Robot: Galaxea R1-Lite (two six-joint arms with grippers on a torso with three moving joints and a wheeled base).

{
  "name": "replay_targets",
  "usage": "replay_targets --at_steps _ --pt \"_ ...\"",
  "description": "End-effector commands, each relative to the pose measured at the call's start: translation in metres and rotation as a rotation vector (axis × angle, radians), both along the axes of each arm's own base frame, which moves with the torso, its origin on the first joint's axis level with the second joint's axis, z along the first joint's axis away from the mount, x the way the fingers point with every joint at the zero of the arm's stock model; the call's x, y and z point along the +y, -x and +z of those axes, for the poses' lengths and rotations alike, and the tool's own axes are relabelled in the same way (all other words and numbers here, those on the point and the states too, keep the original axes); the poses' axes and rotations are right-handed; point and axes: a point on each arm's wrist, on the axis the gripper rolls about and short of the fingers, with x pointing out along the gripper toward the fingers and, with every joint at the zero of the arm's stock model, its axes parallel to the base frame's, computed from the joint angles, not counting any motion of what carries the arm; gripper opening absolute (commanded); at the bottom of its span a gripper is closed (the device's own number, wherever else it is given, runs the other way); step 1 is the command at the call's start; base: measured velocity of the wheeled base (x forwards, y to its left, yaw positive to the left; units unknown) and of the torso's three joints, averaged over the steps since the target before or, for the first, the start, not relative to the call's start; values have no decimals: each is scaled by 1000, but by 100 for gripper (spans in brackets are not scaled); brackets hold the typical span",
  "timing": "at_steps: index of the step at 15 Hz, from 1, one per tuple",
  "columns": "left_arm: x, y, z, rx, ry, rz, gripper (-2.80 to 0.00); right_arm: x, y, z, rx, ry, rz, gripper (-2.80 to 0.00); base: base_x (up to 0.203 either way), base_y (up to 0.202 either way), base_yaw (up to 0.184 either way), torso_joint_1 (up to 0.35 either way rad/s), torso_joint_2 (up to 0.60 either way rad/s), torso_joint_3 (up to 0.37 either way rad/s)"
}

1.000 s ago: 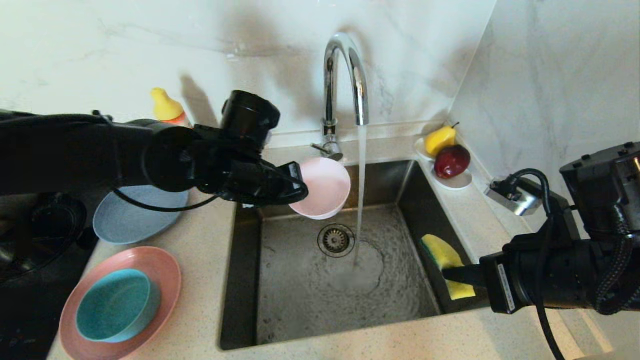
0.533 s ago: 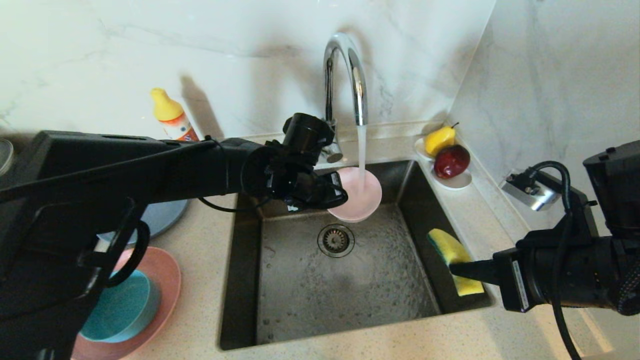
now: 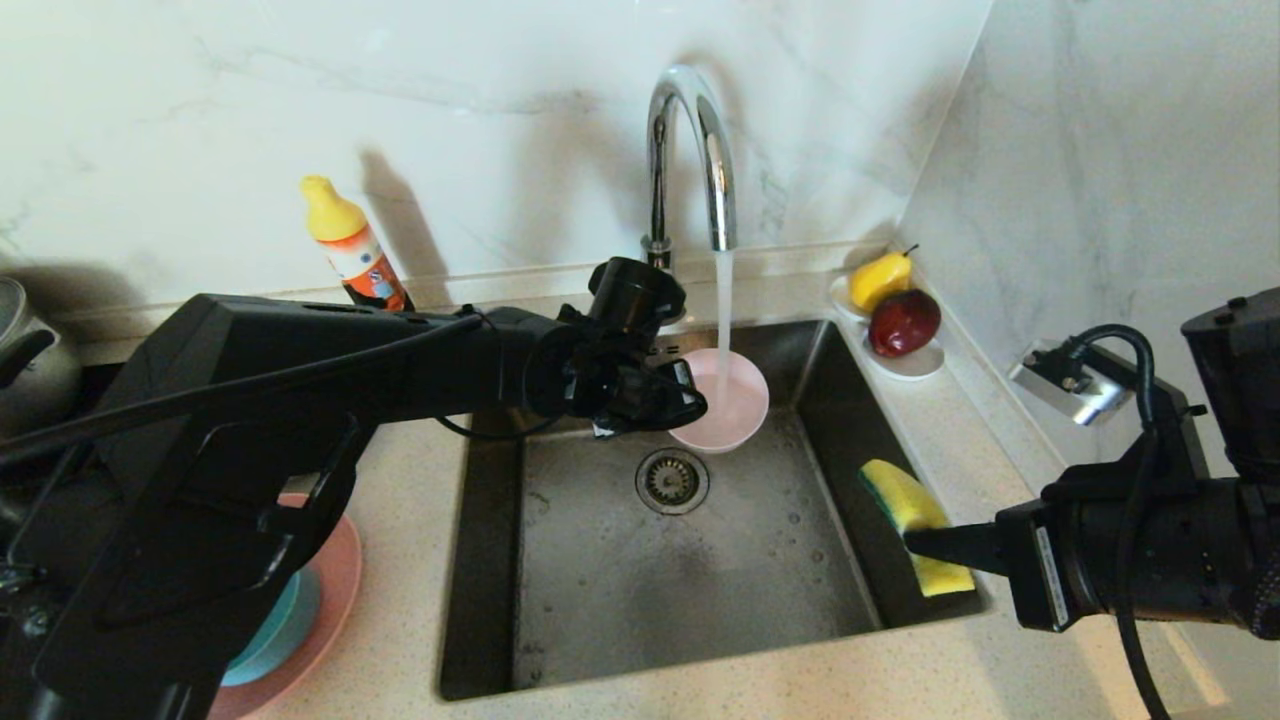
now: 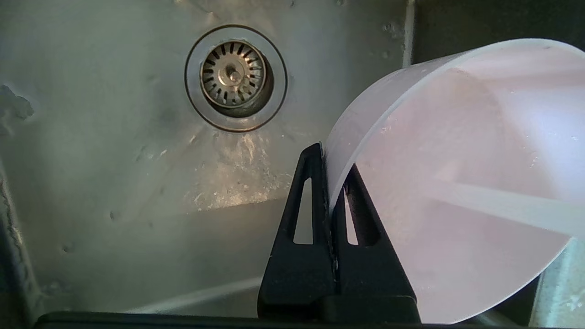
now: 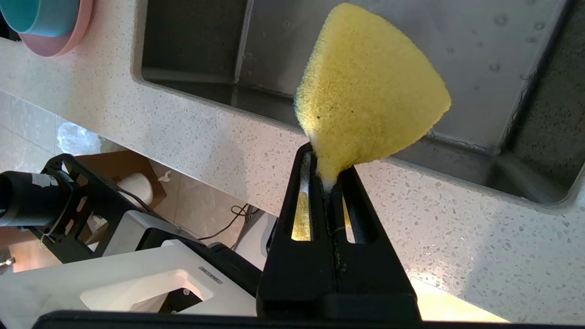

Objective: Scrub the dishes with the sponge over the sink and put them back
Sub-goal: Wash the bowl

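Both grippers clamped: left gripper pinching pink bowl rim; right gripper pinching sponge.

Brushed-steel sink, glossy chrome faucet, matt smooth pink bowl, porous foam sponge.

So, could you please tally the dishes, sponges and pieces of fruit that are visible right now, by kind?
Bowls: 2 (pale pink bowl, teal bowl)
Plates: 2 showing (pink plate, small white plate under the fruit); more may be hidden
Sponges: 1 (yellow sponge)
Fruit: 2 (pear, apple)
Total: 7
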Motion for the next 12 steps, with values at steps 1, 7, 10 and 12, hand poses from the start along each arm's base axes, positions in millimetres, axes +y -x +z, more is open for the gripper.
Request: replay_targets --at_steps 1,7,10,12 --pt "0 1 2 1 4 3 -280 0 0 0 2 -2 2 -280 0 0 0 0 0 0" --pt "18 23 32 -73 -89 62 -280 3 -3 -3 16 4 7 -280 0 0 0 0 0 0" --pt "33 39 39 -110 -168 106 -280 3 -4 -5 23 7 6 -280 0 0 0 0 0 0" --pt "44 40 36 -144 -223 149 -280 2 -2 -7 28 11 5 -280 0 0 0 0 0 0"
